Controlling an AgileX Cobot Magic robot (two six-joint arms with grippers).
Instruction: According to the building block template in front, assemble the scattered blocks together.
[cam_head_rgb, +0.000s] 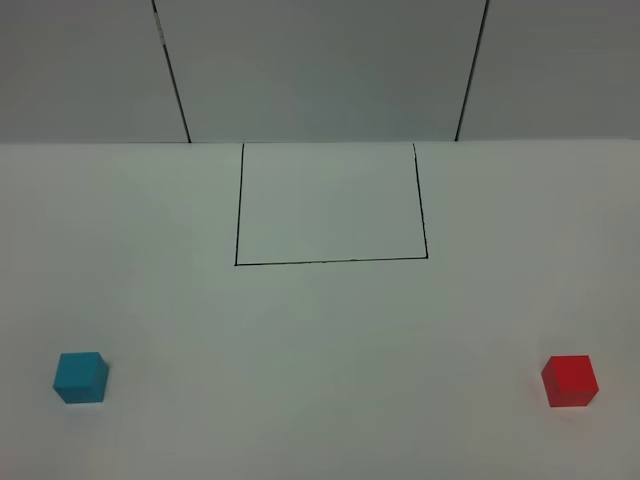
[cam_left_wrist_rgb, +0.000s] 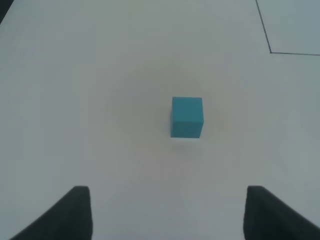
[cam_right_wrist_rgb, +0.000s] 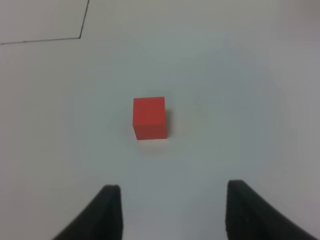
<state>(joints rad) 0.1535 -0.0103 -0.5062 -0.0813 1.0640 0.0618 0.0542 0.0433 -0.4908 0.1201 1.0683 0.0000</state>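
Start at 8 o'clock in the high view: the cyan-blue cube sits flat on the smooth white table. It is a small matte block of solid colour with crisp, square edges. Your left gripper faces it, its two dark wedge-shaped fingers spread wide with nothing between them. The cube lies ahead of the gap, roughly centred on it and touching neither finger.

At 12 o'clock a thin black outline is drawn on the table. It has three straight sides forming a box, with the fourth side at the table's far edge. Behind that edge stand flat grey wall panels split by dark seams.

At 4 o'clock the red cube rests on the table, well apart from the blue one, with the same size, dull finish and sharp corners. Your right gripper points at it with its dark fingers parted, set closer than the left pair and holding nothing. The red cube sits clear of both fingers, slightly toward one side of the gap
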